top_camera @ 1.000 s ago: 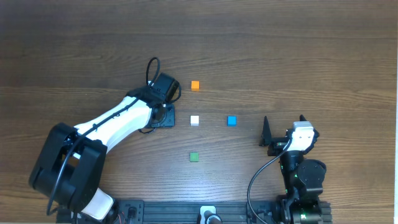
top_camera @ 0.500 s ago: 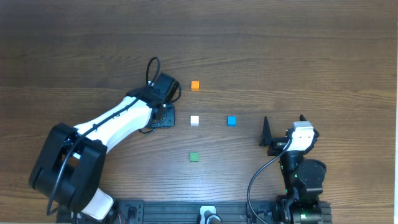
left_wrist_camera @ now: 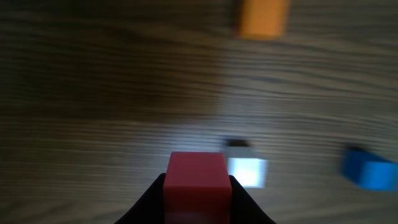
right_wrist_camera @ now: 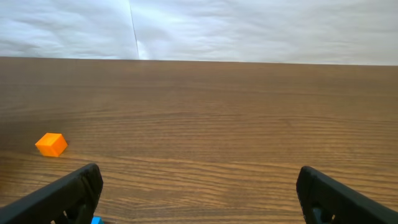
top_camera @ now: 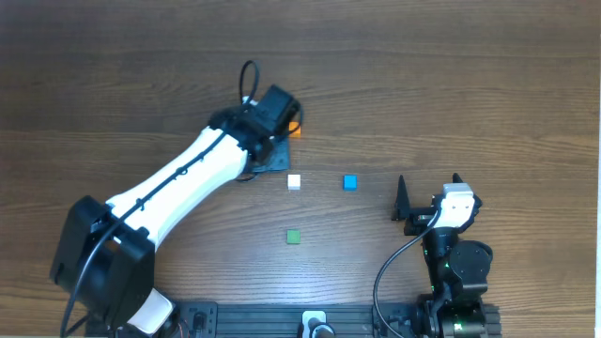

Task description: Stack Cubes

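1. Five cubes, by our count. The left pincer (left_wrist_camera: 197,200) is clenched on the red cube (left_wrist_camera: 196,174), which it holds off the counter (top_camera: 451,75) close by the white cube (left_wrist_camera: 247,172), not squarely over it.
2. The orange cube (left_wrist_camera: 263,17), blue cube (top_camera: 350,181) and green cube (top_camera: 293,237) lie apart around the white cube. The right pincer (top_camera: 427,192) stands released, well off from it.
3. We judge the red cube light, rigid and smooth-faced, so two opposite flat faces make the best hold.
4. A cube has no long axis. We judge the red cube's faces roughly square with the white cube's.

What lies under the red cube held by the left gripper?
Beyond the red cube, wooden table and a white cube show; directly beneath it is covered by the cube itself.
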### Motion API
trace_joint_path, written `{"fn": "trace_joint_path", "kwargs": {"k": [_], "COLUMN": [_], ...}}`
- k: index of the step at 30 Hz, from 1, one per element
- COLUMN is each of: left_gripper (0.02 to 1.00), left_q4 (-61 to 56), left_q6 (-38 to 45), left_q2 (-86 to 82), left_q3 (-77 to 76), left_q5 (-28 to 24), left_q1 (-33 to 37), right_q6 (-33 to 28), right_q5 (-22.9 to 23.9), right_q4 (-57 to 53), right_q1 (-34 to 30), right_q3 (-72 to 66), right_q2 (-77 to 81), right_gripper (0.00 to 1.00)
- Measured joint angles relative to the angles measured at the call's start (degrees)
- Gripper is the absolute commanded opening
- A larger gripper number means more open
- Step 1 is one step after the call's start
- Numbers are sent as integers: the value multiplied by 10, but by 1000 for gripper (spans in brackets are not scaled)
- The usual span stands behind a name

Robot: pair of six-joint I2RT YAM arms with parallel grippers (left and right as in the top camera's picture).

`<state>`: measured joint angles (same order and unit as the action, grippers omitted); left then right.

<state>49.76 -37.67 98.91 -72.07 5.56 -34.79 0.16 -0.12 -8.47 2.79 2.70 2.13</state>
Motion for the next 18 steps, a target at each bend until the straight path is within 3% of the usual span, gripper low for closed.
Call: {"fn": "trace_joint_path", "kwargs": {"k": [9,18], "left_gripper": [112,108], "left_q4": [14,13], "left_q6": [-74,-106], "left_q2": [37,59], "left_q3": [-36,-36], "left_q5": [1,1], "left_q1": [-76,-95], "right_q6": [0,0], "right_q5": [0,0], "right_q4": [0,0], "right_q1": [0,0], "right_q3": [0,0], "right_q2": [0,0], "right_gripper": [991,993]}}
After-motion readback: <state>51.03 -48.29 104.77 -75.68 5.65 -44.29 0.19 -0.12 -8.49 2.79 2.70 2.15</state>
